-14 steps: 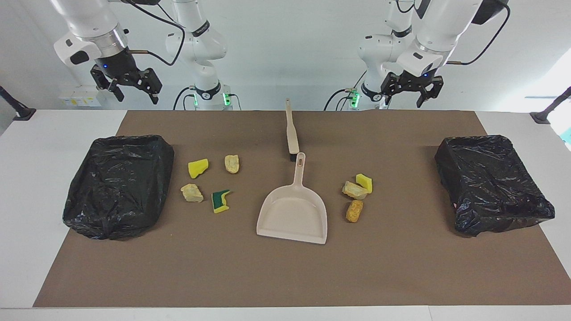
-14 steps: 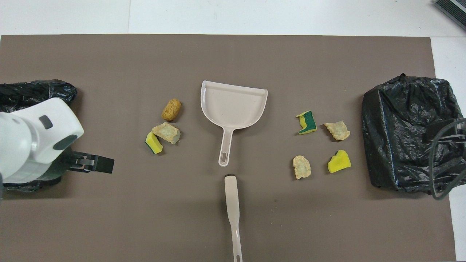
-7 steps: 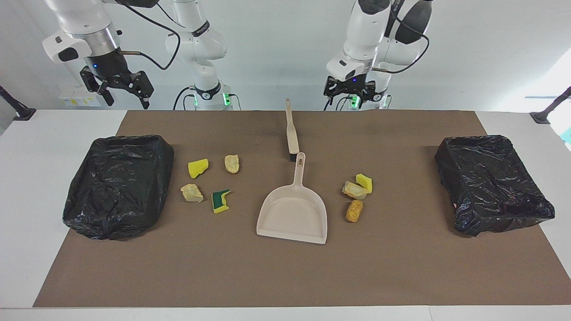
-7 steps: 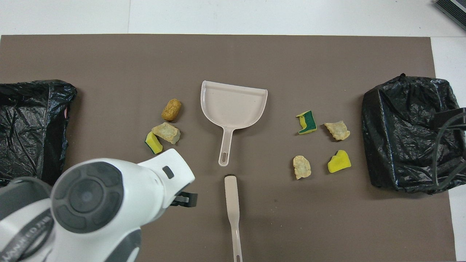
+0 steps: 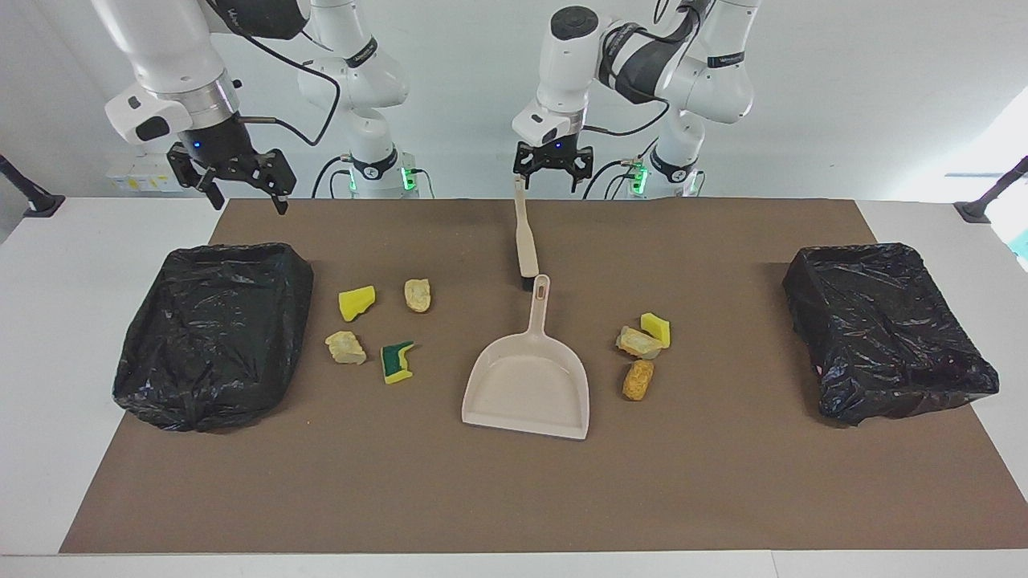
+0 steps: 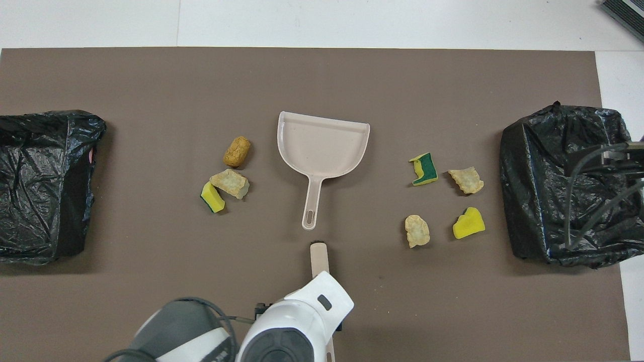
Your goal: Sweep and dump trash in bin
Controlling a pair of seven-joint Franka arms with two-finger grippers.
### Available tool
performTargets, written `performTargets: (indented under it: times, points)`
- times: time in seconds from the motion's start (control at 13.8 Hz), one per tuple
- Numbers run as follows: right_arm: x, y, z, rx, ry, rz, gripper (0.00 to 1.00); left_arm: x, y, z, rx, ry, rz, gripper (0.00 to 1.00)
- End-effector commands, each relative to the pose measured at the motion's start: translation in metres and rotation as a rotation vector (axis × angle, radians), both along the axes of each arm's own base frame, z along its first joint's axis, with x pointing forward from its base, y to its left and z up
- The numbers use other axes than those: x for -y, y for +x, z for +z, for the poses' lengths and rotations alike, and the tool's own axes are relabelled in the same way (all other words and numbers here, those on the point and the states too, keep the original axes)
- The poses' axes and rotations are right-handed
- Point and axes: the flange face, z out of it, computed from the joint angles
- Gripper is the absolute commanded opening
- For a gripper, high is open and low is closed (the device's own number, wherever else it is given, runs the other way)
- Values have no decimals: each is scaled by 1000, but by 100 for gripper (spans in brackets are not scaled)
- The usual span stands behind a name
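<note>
Several torn sponge chunks of trash lie on the brown mat in two groups either side of the beige dustpan (image 5: 526, 389): one group (image 5: 377, 329) toward the right arm's end, the other (image 5: 641, 353) toward the left arm's end. The beige brush (image 5: 525, 241) lies nearer the robots than the dustpan, its black bristles by the pan's handle. My left gripper (image 5: 552, 181) hangs open well above the thin end of the brush handle, holding nothing. My right gripper (image 5: 249, 201) hangs open and empty above the mat's edge, by the bin (image 5: 213, 333) at its end.
A second bin (image 5: 887, 329) lined with a black bag stands at the left arm's end of the mat. In the overhead view the left arm's wrist (image 6: 297, 327) covers most of the brush handle. White table surrounds the mat (image 5: 514, 498).
The left arm has swung from over the bin at its end toward the middle and now hangs over the brush handle. The right gripper has shifted slightly near its bin. Nothing on the mat moved.
</note>
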Motion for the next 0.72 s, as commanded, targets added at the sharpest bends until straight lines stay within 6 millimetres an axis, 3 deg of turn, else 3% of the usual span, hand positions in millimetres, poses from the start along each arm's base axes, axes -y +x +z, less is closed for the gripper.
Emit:
performTargets:
  times: [0.0,0.14,0.29,0.36,0.51,0.58,0.65]
  points:
    - [-9,8,-12,9,38,-32,100,26,-25,-51,-26,11,-19,100]
    - [-32,11,-25,-27,40,7,100,31,-43,-66,-32,24,-43,100]
    - [-61,6,-53,-118,80,42,100,35,-57,-81,-16,5,-16,100]
    - [-66,2,-66,-145,82,48,100,36,-62,-88,-14,3,-23,100]
    - [-77,0,-78,-177,82,67,100,46,-72,-125,-42,43,-51,100]
    - [-82,5,-90,-201,80,79,100,48,-76,-130,-48,54,-59,100]
    - [-88,9,-95,-209,76,88,100,48,-71,-123,-46,46,-54,100]
